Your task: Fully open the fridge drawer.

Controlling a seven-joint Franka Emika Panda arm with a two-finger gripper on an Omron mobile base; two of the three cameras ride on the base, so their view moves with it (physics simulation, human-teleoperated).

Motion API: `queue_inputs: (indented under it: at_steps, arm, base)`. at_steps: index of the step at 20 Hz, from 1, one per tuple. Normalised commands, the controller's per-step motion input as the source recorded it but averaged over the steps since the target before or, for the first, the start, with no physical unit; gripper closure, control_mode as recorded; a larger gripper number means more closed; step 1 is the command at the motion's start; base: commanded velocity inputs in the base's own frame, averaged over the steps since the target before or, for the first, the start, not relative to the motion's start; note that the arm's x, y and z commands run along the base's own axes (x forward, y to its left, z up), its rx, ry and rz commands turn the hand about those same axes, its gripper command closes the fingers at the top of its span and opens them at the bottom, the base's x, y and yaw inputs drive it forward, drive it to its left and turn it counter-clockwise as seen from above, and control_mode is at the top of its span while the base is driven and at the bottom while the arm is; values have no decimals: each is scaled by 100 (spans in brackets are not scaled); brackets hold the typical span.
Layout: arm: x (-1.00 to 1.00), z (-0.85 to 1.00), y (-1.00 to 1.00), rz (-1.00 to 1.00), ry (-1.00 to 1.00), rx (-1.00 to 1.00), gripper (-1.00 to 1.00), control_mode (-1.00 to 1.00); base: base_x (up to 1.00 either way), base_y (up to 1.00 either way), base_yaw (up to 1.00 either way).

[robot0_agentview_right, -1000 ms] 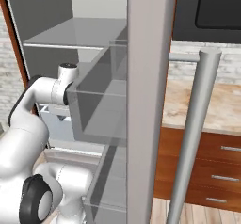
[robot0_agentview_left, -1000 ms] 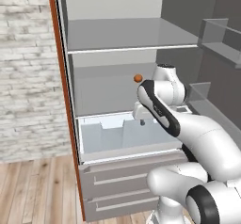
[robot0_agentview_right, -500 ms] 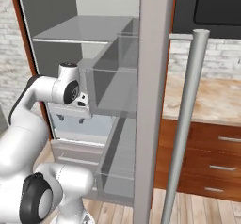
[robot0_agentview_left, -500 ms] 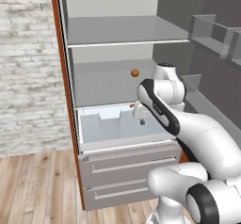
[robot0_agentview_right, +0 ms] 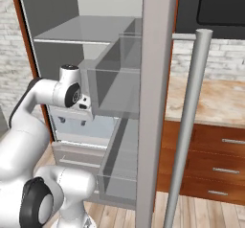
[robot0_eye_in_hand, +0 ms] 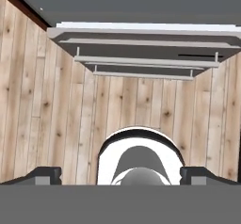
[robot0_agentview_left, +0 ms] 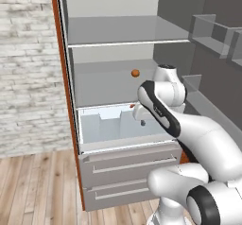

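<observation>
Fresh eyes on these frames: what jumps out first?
The white arm reaching towards the open fridge, its claw hanging in front of the pale drawer, which sits shut above two grey drawers. A small orange ball lies on the shelf above the drawer. In the right base view, the open fridge door stands edge-on in the foreground.

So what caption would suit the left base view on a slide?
White arm reaching towards the closed fridge drawer, gripper in front of its bin, grey drawers below.

light: even, bright, diffuse | shadows: faint | glare: none | focus: sharp, rendered
</observation>
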Motion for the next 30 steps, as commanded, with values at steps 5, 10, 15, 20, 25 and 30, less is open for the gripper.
queue_inputs:
  at_steps: [5,10,15,20,25,30]
  arm:
    - [15,7,0,0,0,0,-100,-100]
    - [40,13,0,-1,0,0,-100,-100]
    - [52,1,1,-1,0,0,-100,-100]
    - [28,0,0,0,0,0,-100,-100]
    - [32,0,0,0,0,0,-100,-100]
    - [48,0,0,0,0,0,-100,-100]
  base:
    - [0,0,0]
    - [0,0,0]
    - [0,0,0]
    - [0,0,0]
    - [0,0,0]
    - [0,0,0]
